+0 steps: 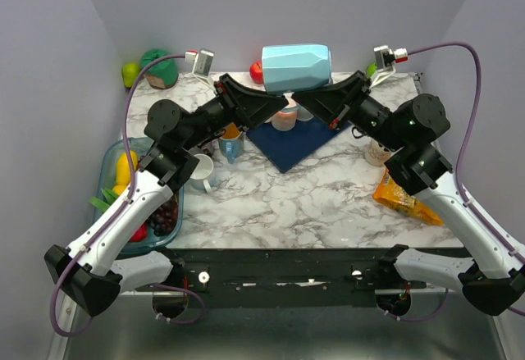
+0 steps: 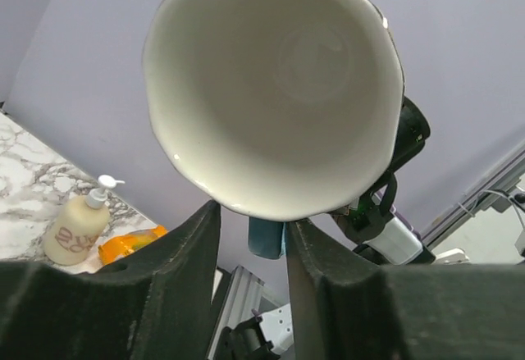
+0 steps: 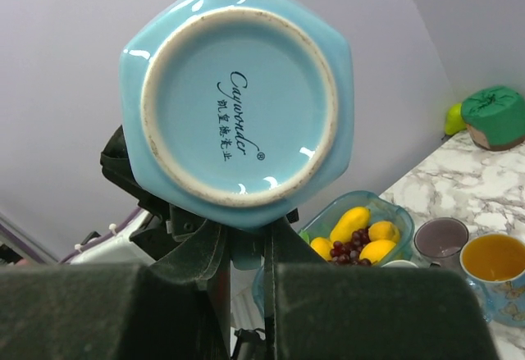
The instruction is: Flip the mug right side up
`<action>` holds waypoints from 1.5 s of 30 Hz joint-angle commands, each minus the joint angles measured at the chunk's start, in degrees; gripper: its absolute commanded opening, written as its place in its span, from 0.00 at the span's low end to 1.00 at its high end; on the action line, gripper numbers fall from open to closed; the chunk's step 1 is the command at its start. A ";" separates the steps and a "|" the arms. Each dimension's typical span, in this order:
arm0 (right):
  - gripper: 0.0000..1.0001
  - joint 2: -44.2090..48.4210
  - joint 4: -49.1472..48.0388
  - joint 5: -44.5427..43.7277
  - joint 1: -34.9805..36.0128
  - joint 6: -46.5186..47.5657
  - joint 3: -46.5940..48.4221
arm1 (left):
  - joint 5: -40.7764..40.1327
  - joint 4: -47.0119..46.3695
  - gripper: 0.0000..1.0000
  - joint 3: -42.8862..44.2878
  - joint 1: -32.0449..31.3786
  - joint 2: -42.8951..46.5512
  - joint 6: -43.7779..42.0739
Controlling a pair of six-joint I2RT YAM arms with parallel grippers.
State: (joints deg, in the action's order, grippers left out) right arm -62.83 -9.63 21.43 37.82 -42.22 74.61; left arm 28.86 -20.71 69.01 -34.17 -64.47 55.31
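Pale blue ceramic mug (image 1: 297, 67), lying on its side in mid-air at the top centre of the overhead view, well above the marble worktop (image 1: 271, 200) and the dark blue mat (image 1: 287, 147). Mouth toward the left of that frame, base toward the right, so neither upside down nor upright. Roughly halfway through the flip, at a guess.

At the base end, right claw (image 3: 246, 233) pinched together on a blue bit just under the base, probably the handle, and seemingly carrying the weight. At the mouth end, left claw (image 2: 253, 216) with fingers apart, one either side of apparently the same blue bit, one seemingly touching, a sliver of daylight beside the other. Can't tell whether actually biting yet.

Looks like a handover, so a few tips for doing it well:
- Finish the left squeeze square on that blue bit, not on the thin rim.
- Hold the right clamp firm until sure of a solid left grip.
- Let go gently, no jerk, then roll the wrist to bring the mouth up.
- Watch for swinging: big body, small grip point, glossy glaze, so probably slippery.
- Set down on a bare patch of mat, away from the orange-filled cup (image 1: 232, 141) at its left.

As for looks: six-sided base with a paler unglazed ring and a dark script maker's mark in the middle, faceted walls, shiny highlights. Inside plain off-white, empty, faint round mark at the bottom. No chips visible.
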 commanded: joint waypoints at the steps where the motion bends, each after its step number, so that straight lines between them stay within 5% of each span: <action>1: 0.01 1.30 -9.53 4.14 0.59 -2.78 0.89 | -1.53 -1.44 0.37 1.74 -0.89 -1.01 0.06; 18: 0.01 0.43 -12.26 4.67 1.20 -4.81 -3.33 | -4.59 -3.37 0.37 2.97 -3.44 -3.21 -0.11; 20: 0.01 0.43 -11.65 4.67 1.20 -4.37 -3.42 | -5.39 -3.98 0.26 2.36 -3.36 -3.03 -0.20; 22: 0.01 0.60 -10.15 4.06 1.20 -3.58 -3.85 | -6.62 -3.64 0.00 2.18 -3.36 -2.60 -0.55; 27: 0.02 1.39 -2.35 0.38 1.20 -1.38 -4.47 | -9.87 -1.36 0.00 0.42 -3.36 -0.40 -3.45; 31: 0.27 1.57 3.03 -4.72 1.20 1.25 -4.56 | -12.86 4.79 0.00 1.38 -3.36 0.83 -7.05; 32: 0.42 1.48 3.99 -5.43 1.20 1.35 -4.65 | -14.52 7.67 0.00 1.65 -3.44 1.10 -8.45; 35: 0.66 1.57 7.68 -8.50 1.20 1.35 -5.70 | -18.38 15.39 0.00 3.05 -3.36 1.71 -11.70; 45: 0.79 5.78 25.94 -24.30 1.20 -0.06 -12.20 | -30.08 42.66 0.00 7.28 -3.44 2.07 -23.84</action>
State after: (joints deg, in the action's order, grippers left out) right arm -59.66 5.32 7.44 38.68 -42.00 64.23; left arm 7.09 11.99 71.05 -37.58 -64.25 39.11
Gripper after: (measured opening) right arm 0.781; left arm 0.242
